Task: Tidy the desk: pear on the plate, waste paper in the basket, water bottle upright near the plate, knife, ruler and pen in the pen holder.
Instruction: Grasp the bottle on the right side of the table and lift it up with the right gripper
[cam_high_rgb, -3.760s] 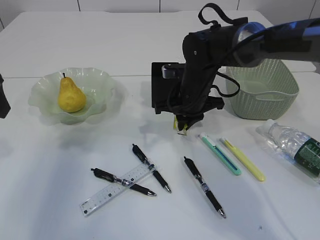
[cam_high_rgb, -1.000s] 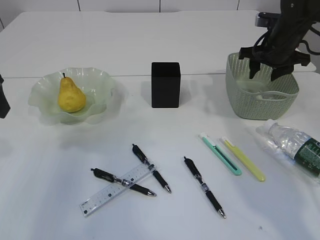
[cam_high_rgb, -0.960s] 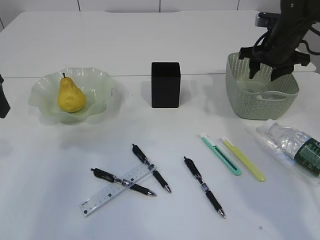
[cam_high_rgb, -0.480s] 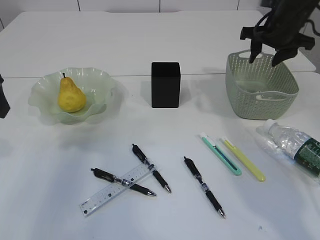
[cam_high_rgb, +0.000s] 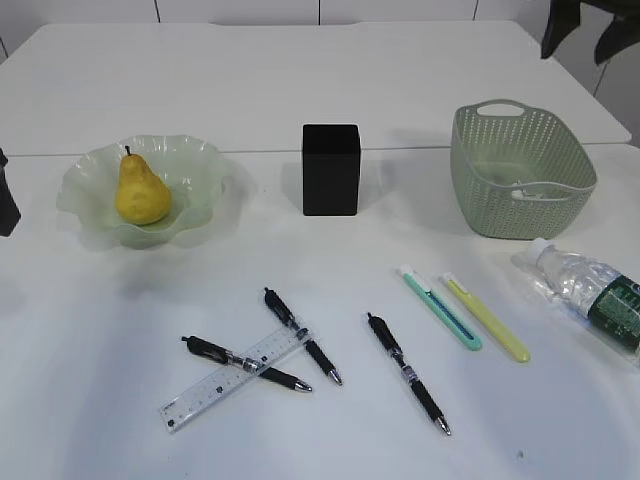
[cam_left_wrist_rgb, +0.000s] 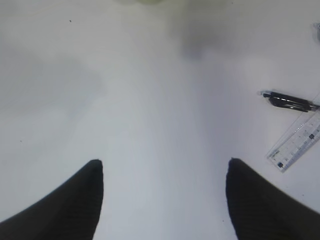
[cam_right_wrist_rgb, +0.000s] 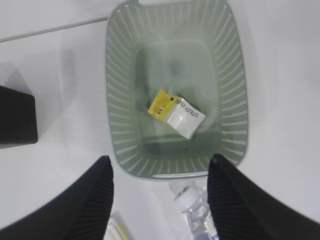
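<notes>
Rising clear of basket (cam_high_rgb: 522, 170), right pincer (cam_right_wrist_rgb: 159, 200), wrapper (cam_right_wrist_rgb: 177, 113) left inside

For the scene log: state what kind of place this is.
Probably a staged desk-tidying setup in a lab or office: a plain white desk bearing a black pen holder, scattered pens, a ruler, and a green basket.

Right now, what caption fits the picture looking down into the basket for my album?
Open jaws hang above the green basket, where the wrapper lies on the bottom.
</notes>
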